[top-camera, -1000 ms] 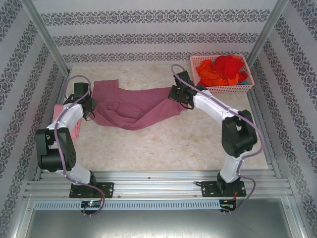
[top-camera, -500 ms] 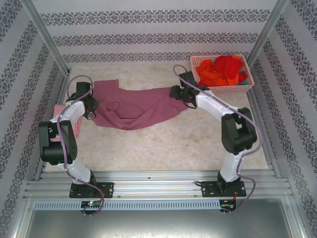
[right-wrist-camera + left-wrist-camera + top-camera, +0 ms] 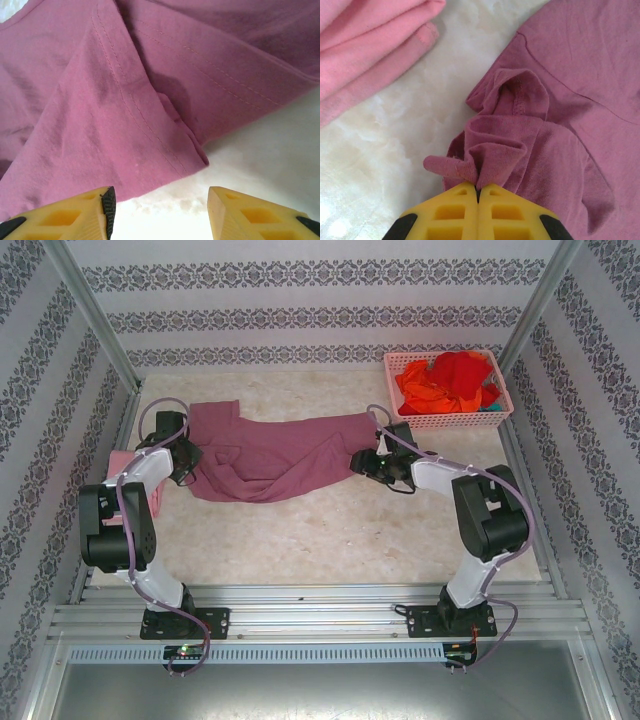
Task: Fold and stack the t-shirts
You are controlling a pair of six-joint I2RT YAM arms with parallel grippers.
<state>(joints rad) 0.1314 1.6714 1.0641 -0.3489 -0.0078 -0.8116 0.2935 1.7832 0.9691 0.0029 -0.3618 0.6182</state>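
The table is pale and marbled, and it lies bare under the right fingers. A maroon shirt is spread across its far half, wrinkled and partly doubled over, reaching from the left gripper to just short of the right gripper.

A pink basket stands in the far right corner, beyond the right fingers and well apart from them. It holds a red shirt heaped on an orange shirt. A pink shirt lies folded at the table's left edge, beneath the left arm. In the left wrist view its stacked layers sit ahead and to the left of the fingers, with bare table between them and the maroon cloth.

The left fingers are pressed together on a bunched fold of the maroon shirt's edge. The pinched cloth puckers up just ahead of the tips, and the rest of the shirt spreads ahead and to the right of them.

The right fingers stand wide apart and hold nothing. In the right wrist view a stitched hem corner of the maroon shirt lies just ahead of the gap, and white table shows between the tips. Whether the left tip touches the cloth I cannot tell.
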